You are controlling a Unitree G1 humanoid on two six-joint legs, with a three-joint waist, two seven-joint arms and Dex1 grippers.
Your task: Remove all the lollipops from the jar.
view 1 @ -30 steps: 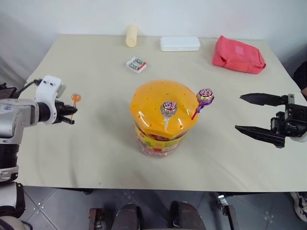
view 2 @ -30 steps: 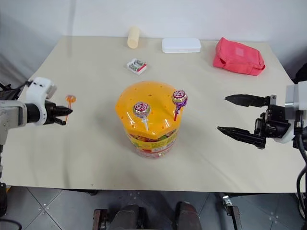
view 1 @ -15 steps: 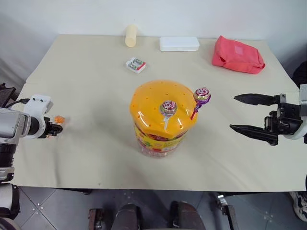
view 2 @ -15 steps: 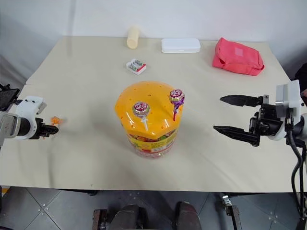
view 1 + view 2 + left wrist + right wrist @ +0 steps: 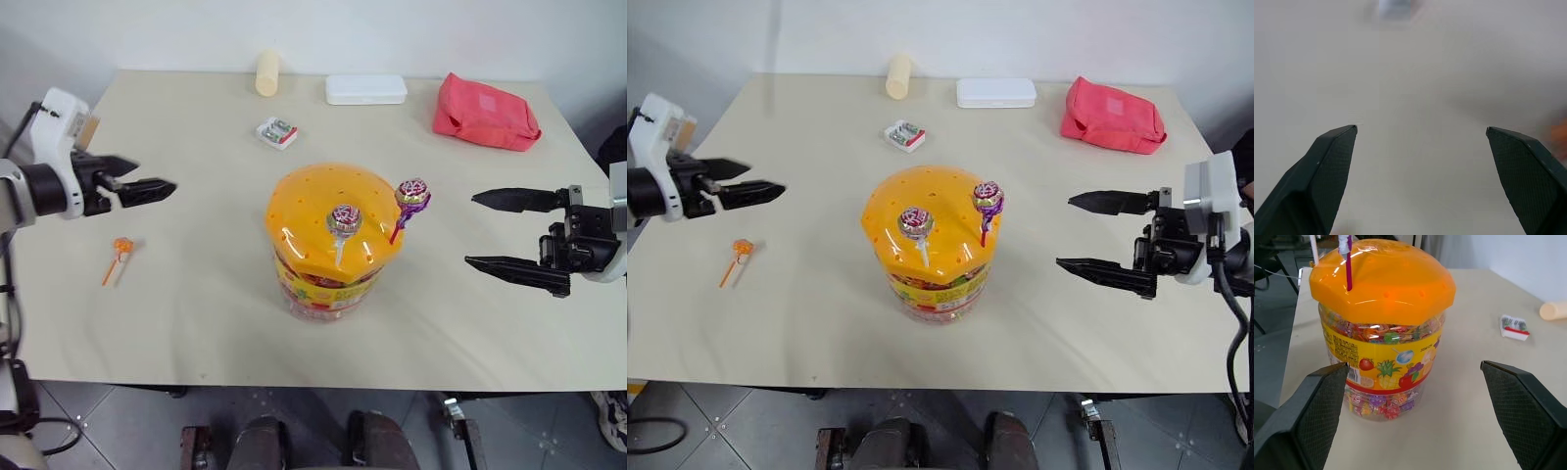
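Two lollipops still stood in the jar (image 5: 329,257) at this moment, both planted in the holes of its orange lid (image 5: 333,213). The one with the white stick (image 5: 344,221) sat near the front middle of the dome, its stick close to upright. The one with the purple stick (image 5: 412,195) sat at the lid's right edge, its stick leaning outward so the head hung over the side toward your right arm.

That lean was what the next move turned on. Your right gripper (image 5: 515,232) hovered level beside the jar on that side, fingers spread wide with nothing between them, pointing across at the lid. The purple-stick lollipop lay straight ahead of it and slightly higher, nearer to it than anything else on the table (image 5: 196,323). Because the stick ran up and out, you would probably have needed to close across it just under the head and draw along its line, not sideways.

Your left gripper (image 5: 139,187) was raised over the table's left edge, fingers also apart and holding nothing, well away from the jar. The third lollipop (image 5: 119,255), orange-sticked, lay flat on the table below it, already out.

For the white-stick one, either arm would have had a longer reach.
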